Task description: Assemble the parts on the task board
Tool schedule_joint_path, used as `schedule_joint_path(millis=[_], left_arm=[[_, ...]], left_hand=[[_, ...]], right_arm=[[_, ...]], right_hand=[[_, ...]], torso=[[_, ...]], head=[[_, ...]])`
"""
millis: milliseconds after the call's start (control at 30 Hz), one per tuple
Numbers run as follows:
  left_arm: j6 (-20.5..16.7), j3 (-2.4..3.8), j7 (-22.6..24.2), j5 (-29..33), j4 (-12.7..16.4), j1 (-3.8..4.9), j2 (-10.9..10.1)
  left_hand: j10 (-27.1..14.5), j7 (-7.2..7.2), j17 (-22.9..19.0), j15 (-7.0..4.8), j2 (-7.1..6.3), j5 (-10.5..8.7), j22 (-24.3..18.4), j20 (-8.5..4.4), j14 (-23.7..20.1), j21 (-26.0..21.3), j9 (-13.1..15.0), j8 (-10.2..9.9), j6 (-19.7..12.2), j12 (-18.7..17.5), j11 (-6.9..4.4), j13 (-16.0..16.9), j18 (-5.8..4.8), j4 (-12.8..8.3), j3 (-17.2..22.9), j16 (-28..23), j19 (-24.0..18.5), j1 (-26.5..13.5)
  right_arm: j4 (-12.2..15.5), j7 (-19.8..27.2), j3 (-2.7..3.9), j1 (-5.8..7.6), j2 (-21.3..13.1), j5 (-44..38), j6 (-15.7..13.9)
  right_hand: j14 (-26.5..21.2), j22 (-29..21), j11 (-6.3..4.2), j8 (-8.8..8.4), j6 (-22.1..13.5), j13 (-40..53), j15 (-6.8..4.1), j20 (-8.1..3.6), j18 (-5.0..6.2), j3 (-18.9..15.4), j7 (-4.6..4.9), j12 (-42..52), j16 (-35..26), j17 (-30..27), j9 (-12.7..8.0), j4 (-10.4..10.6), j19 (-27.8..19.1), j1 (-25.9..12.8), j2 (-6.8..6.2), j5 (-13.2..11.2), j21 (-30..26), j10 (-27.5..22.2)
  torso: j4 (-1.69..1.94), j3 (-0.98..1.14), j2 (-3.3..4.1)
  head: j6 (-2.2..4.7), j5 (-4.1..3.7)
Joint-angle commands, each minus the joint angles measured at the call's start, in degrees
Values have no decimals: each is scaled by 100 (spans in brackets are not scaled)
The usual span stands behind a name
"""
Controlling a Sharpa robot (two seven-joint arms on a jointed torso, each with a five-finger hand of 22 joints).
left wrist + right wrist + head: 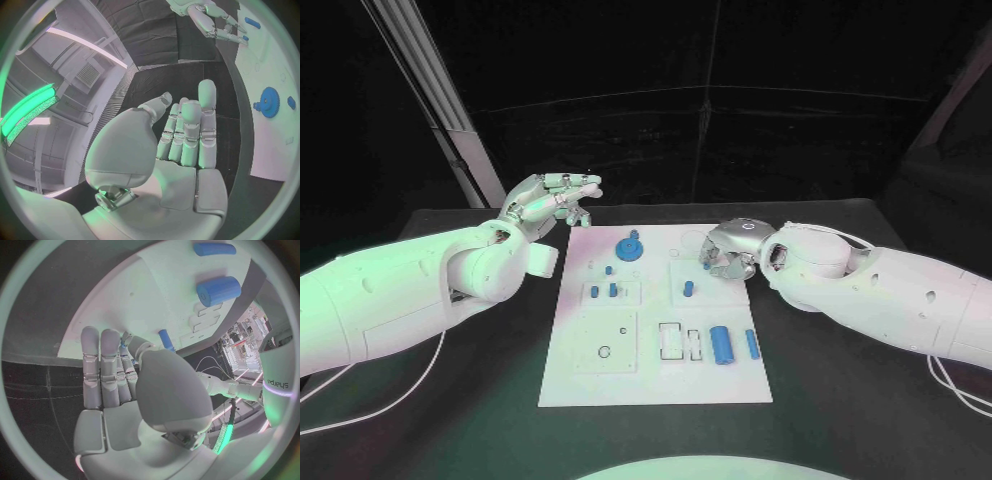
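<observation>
The board (589, 385) lies flat on the black tabletop (848, 400), between the two hands. The left hand (554, 200) hangs off the board's far left corner, fingers (207, 100) straight, close together, holding nothing. The gear (630, 247) sits just past those fingertips, on the board. The right hand (730, 250) hovers over the board's far right edge, fingers (91, 360) extended side by side, holding a small blue peg. A small peg (688, 289) stands just beside them. The right wrist view shows a thick cylinder (219, 290) and a thin bar (214, 249) beyond the fingertips; the head view places both near the board's right edge.
</observation>
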Motion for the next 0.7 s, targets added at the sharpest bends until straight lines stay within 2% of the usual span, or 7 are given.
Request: schedule_joint_path(millis=[33,400,700], left_arm=[[-49,4,171,81,10,7,-2],[-45,4,167,81,-5,7,-1],[-42,4,153,81,-7,7,4]], left_hand=[[-39,9,-16,4,61,34,-9,-3,-38,-35,11,33,42,26,-8,8,76,-8,-27,-27,-51,-12],[-39,8,-28,3,60,33,-12,-4,-41,-39,11,37,43,33,-8,9,76,-9,-31,-32,-50,-12],[-38,8,-36,3,61,33,-14,-5,-44,-43,11,40,44,39,-9,10,76,-10,-35,-35,-50,-12]], right_arm=[[-21,70,-3,3,36,-51,126],[-45,115,-6,-4,84,-1,179],[-86,69,-7,-6,125,24,412]], right_hand=[[62,75,11,-36,1,-6,37,10,-63,102,51,-45,91,48,-10,-5,54,-94,-9,-15,71,-20],[96,438,-2,-10,89,0,33,17,-114,395,49,-26,444,260,4,-39,175,-191,-15,-17,355,78],[203,1164,-125,131,488,28,-49,-39,-227,571,-66,103,1104,730,64,-95,476,-276,51,-19,890,470]], torso=[[-2,0,-2],[-6,2,-5],[-3,-2,-3]], head=[[-7,-2],[-22,6],[-34,-2]])
